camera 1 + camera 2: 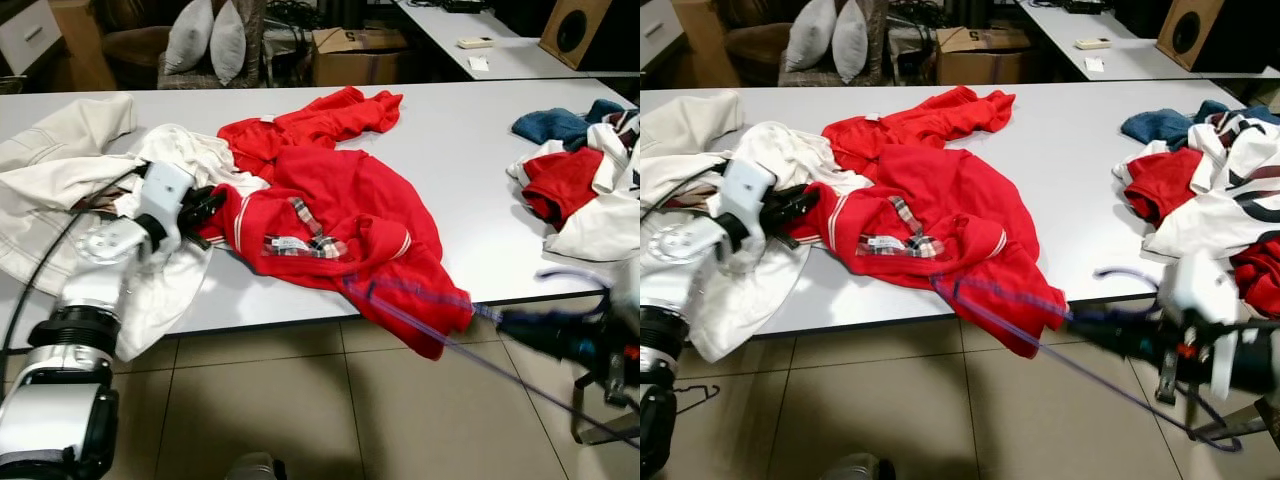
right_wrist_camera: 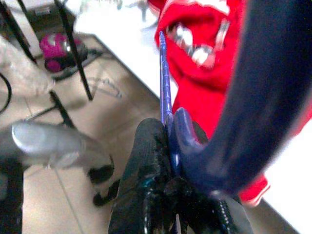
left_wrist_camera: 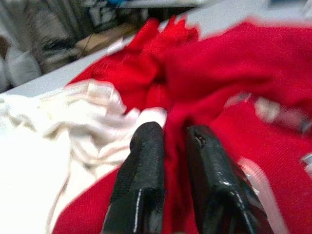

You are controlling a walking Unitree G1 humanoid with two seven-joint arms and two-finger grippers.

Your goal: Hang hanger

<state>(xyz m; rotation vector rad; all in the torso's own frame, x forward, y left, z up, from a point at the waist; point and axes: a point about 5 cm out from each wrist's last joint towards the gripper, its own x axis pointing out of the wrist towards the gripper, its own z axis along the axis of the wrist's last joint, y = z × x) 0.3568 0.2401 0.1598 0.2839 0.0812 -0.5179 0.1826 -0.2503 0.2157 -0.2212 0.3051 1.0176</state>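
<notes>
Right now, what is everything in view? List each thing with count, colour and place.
red shirt: one, red with plaid collar lining, spread mid-table, hem over the near edge
hanger: one, blue-purple, running from the shirt's hem to the right hand
white garments: pile, cream, table's left side
clothes heap: mixed red, white, blue, table's right side
table: one, white, across the view
pillows: two, grey, behind the table
cardboard box: one, brown, behind the table
speaker: one, wooden, far right
left hand: black fingers pinching the shirt's red fabric
right hand: black fingers clamping the hanger, below the table's edge
</notes>
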